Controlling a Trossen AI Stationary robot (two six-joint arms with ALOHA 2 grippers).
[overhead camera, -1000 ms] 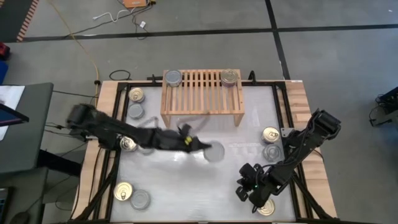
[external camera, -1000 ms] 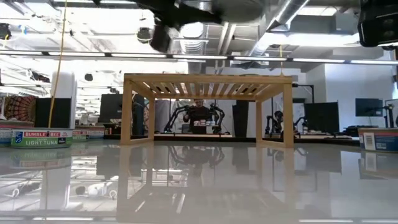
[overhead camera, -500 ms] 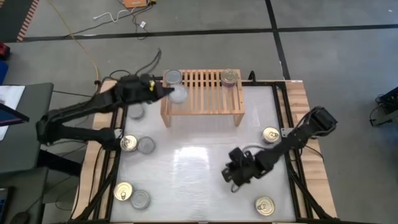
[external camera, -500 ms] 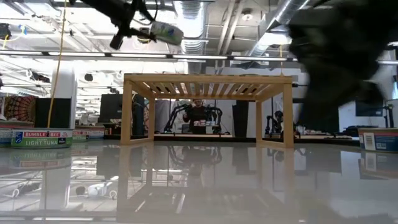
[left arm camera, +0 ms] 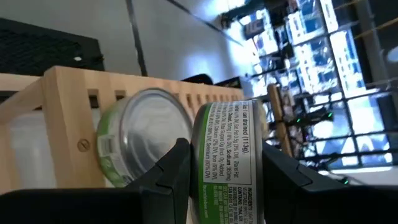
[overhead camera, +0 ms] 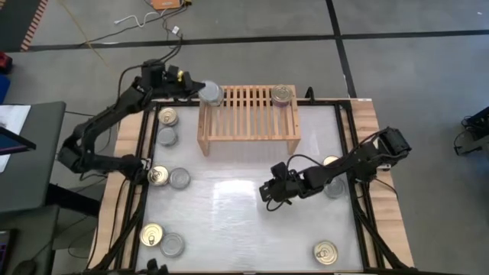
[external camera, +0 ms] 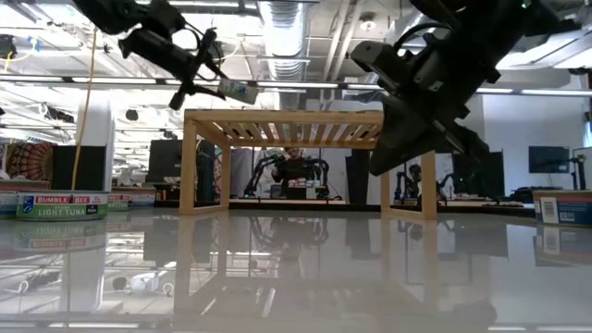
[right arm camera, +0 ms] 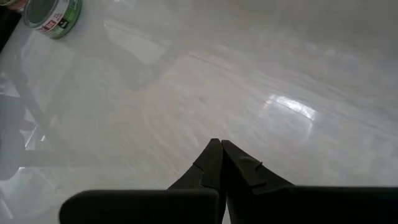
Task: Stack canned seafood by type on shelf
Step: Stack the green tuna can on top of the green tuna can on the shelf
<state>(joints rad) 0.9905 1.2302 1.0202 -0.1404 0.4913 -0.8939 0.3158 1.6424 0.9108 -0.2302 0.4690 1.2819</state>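
Note:
The light-wood shelf (overhead camera: pixel 248 114) stands at the table's far middle. A silver-topped can (left arm camera: pixel 146 140) sits on its far left corner and a gold-lidded can (overhead camera: pixel 282 95) on its far right corner. My left gripper (overhead camera: pixel 195 88) is at that far left corner, shut on a green-labelled can (left arm camera: pixel 227 162) that hangs just above the shelf top (external camera: pixel 239 91). My right gripper (overhead camera: pixel 265 191) hovers over the table's middle, in front of the shelf, shut and holding nothing (right arm camera: pixel 219 149). My left gripper pinches the can between its two fingers, one on each flat end (left arm camera: pixel 198 168), with the label wall facing back along the fingers. The fingers come nearly level from the table's far left. The can is lifted clear, slightly tilted, right above the silver-topped can on the shelf.
Loose cans lie along the left edge: a gold (overhead camera: pixel 167 116) and a silver (overhead camera: pixel 167 137), another pair (overhead camera: pixel 157 176) (overhead camera: pixel 179 178), and a near pair (overhead camera: pixel 151 234) (overhead camera: pixel 173 244). On the right are cans (overhead camera: pixel 333 163) (overhead camera: pixel 334 187) under my right arm, and a gold one (overhead camera: pixel 325 253).
My left gripper has swung fast from the table's middle toward the far left and up, carrying the can to the shelf's far left corner. My right gripper, still shut, has moved from the near right toward the table's middle.

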